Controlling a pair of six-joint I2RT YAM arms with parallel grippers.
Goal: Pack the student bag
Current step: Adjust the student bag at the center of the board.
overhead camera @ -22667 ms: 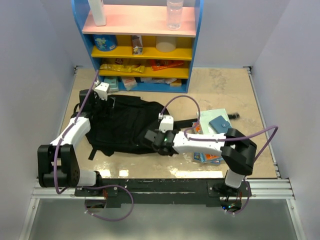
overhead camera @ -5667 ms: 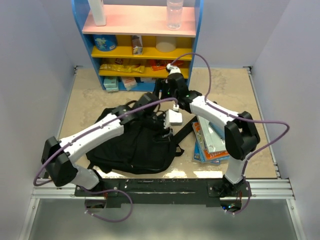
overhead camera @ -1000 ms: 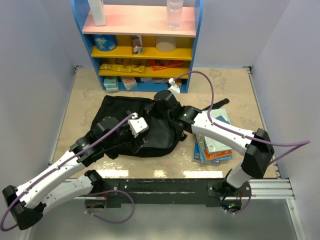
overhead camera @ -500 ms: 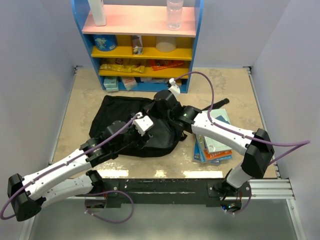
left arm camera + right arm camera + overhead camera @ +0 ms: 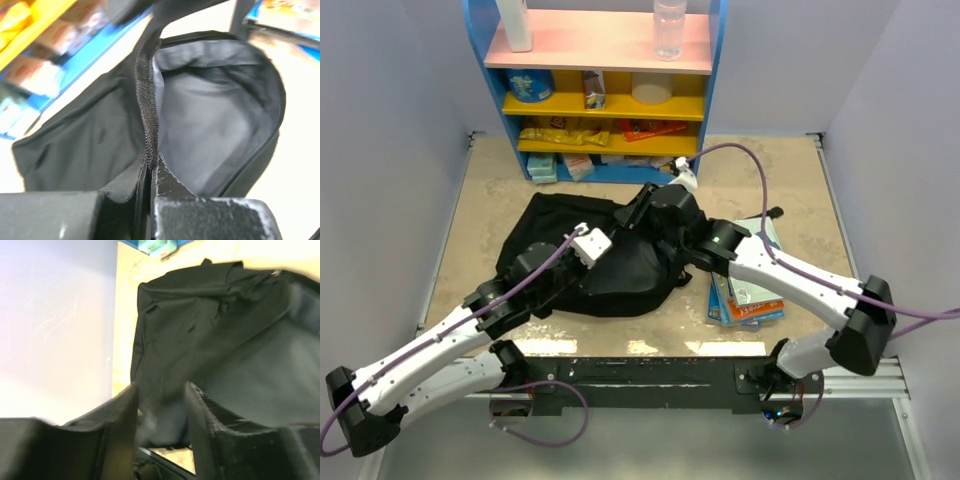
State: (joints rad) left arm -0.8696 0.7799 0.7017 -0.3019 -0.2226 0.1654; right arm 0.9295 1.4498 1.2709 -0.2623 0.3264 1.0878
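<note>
The student bag (image 5: 555, 225), a big black soft backpack, lies in the middle of the table with its mouth facing right. My left gripper (image 5: 605, 252) is shut on the bag's woven opening rim (image 5: 146, 100), and the left wrist view looks into the grey lining (image 5: 210, 130). The left gripper (image 5: 150, 167) has its jaws pressed together on that rim. My right gripper (image 5: 642, 213) hovers over the bag's upper right part. In the right wrist view the right gripper (image 5: 161, 390) stands open, nothing between its fingers, with the bag's black fabric (image 5: 200, 315) beyond.
A stack of books (image 5: 752, 285) lies on the table right of the bag, under the right forearm. A black strap (image 5: 765, 214) trails toward the back right. The blue and yellow shelf (image 5: 600, 100) with snacks and bottles stands at the back edge.
My left gripper has closed on the bag's opening rim. The right gripper has let go of the bag, opened, and moved up and back.
</note>
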